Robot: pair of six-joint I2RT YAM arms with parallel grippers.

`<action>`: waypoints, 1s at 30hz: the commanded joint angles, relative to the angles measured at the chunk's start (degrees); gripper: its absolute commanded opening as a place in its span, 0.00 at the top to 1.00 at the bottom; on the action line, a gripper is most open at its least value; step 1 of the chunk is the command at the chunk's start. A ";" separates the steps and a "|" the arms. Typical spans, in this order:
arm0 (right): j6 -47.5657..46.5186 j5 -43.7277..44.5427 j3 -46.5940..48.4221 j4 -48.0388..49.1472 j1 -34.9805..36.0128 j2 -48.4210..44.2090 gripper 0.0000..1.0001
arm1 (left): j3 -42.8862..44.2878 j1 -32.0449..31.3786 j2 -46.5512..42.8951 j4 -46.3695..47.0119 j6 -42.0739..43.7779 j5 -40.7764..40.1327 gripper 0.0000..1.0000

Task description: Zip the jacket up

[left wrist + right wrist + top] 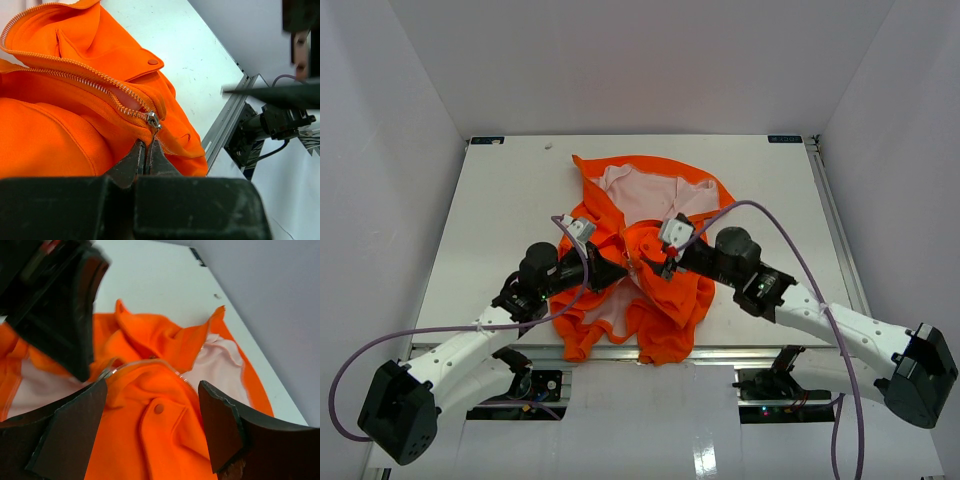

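Closest to my lens, the left gripper (146, 157) is pinched shut on the jacket (682, 300) just below the zipper slider (152, 120); the right gripper (150, 425) hangs wide over it, holding nothing. Teeth gape above the slider, so I judge nearly all the zipping remains. It lies mid-way across the table (490, 200), hem at the near edge, with room left, right and far.

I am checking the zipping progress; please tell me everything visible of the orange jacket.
The jacket is bright orange soft fabric with pale pink lining, lying crumpled and open on the white table. Its zipper is joined only below the metal slider; the teeth part above. The left hand pinches fabric just below the slider; the right hand hovers open over it.
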 commanded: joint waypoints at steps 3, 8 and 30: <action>-12.77 5.39 -13.60 19.70 6.70 -4.73 0.18 | 2.36 1.44 -0.22 0.41 -2.60 3.13 1.00; -21.92 19.71 -18.01 31.23 15.28 -0.59 0.15 | 2.38 1.75 0.09 1.04 -3.09 4.19 1.00; -37.34 33.26 -23.84 64.31 23.26 19.00 0.11 | 2.45 2.35 0.54 1.06 -3.68 5.47 1.00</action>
